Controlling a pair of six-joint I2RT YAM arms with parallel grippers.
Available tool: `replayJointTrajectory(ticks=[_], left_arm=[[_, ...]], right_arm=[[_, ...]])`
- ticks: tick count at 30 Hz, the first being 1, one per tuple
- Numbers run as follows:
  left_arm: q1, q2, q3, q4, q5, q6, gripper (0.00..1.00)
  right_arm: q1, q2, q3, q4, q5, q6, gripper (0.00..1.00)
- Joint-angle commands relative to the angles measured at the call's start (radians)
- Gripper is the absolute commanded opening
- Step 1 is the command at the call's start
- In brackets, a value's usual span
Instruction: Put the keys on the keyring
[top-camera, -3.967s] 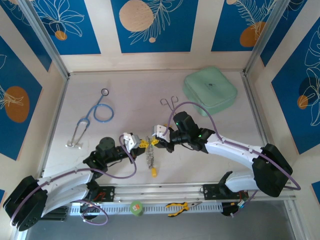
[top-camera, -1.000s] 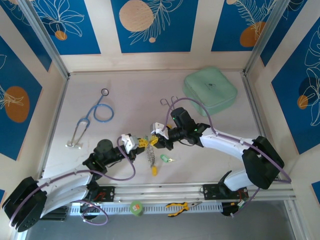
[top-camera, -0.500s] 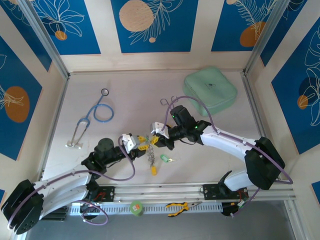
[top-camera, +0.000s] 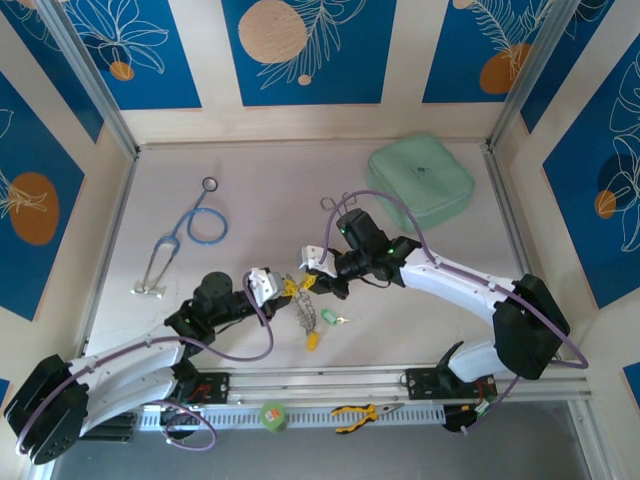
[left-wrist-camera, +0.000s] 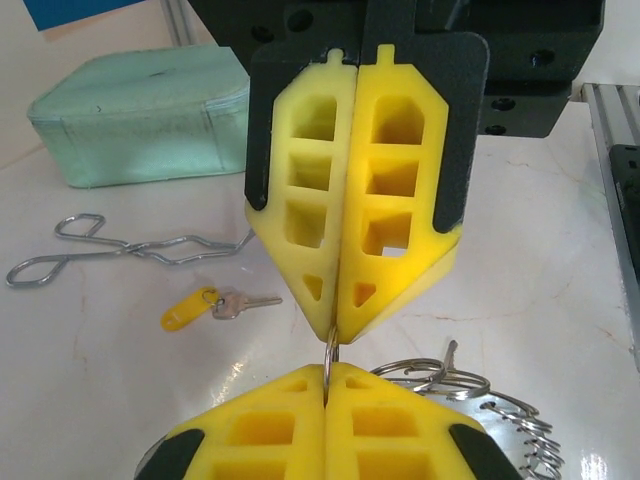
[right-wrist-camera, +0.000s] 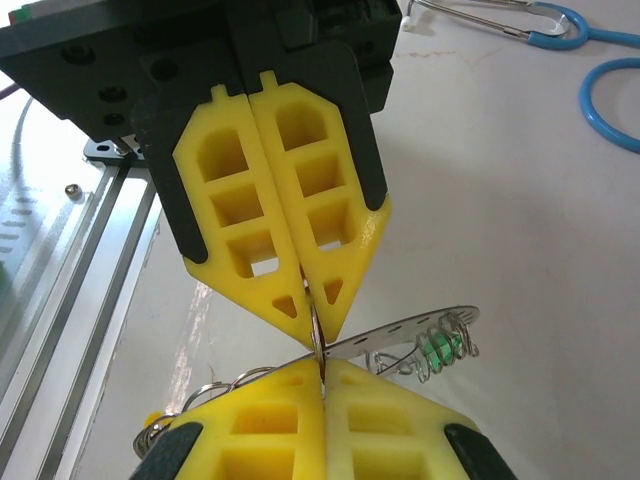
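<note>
We judge the keyring (left-wrist-camera: 455, 385) light, stiff, slippery; left gripper (left-wrist-camera: 327, 378) and right gripper (right-wrist-camera: 322, 372) pinch its bare wire, tip-to-tip.

Left gripper (left-wrist-camera: 327, 375), right gripper (right-wrist-camera: 322, 370) set tip to tip, arms angled inward; each jaw pair closed, keyring (left-wrist-camera: 440, 378) wire pinched.
</note>
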Motion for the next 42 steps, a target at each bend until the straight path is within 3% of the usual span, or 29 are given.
replayJointTrajectory(ticks=[1, 3, 4, 8, 11, 14, 16, 22, 32, 39, 42], left_arm=[[-0.006, -0.016, 0.025, 0.006, -0.027, 0.033, 0.0], [-0.006, -0.035, 0.024, -0.007, -0.041, 0.05, 0.0], [-0.006, -0.043, 0.024, -0.018, -0.046, 0.064, 0.0], [-0.005, -0.053, 0.034, -0.056, -0.071, 0.098, 0.0], [-0.006, -0.045, 0.043, -0.061, -0.075, 0.102, 0.0], [-0.006, -0.033, 0.055, -0.076, -0.089, 0.093, 0.0], [-0.005, -0.028, 0.063, -0.088, -0.104, 0.08, 0.0], [-0.005, -0.025, 0.087, -0.123, -0.141, 0.05, 0.0], [-0.008, -0.036, 0.108, -0.189, -0.168, 0.052, 0.0], [-0.011, -0.051, 0.105, -0.215, -0.192, 0.047, 0.0], [-0.012, -0.036, 0.109, -0.213, -0.195, 0.044, 0.0]], right_arm=[[0.004, -0.023, 0.005, 0.015, 0.008, 0.021, 0.05], [-0.016, -0.055, -0.022, 0.03, 0.049, 0.056, 0.27], [-0.025, -0.078, -0.042, 0.041, 0.071, 0.075, 0.32], [-0.034, -0.15, -0.112, 0.072, 0.239, 0.21, 0.37], [-0.032, -0.147, -0.1, 0.031, 0.448, 0.457, 0.35], [-0.04, -0.079, 0.002, -0.162, 0.675, 0.778, 0.32], [-0.055, 0.0, 0.098, -0.342, 0.731, 0.915, 0.31], [-0.07, 0.172, 0.169, -0.52, 0.717, 1.049, 0.35], [-0.08, 0.34, 0.265, -0.459, 0.654, 1.155, 0.41], [0.007, 0.257, 0.174, -0.519, 0.544, 1.17, 0.38], [0.024, 0.203, 0.147, -0.577, 0.525, 1.25, 0.38]])
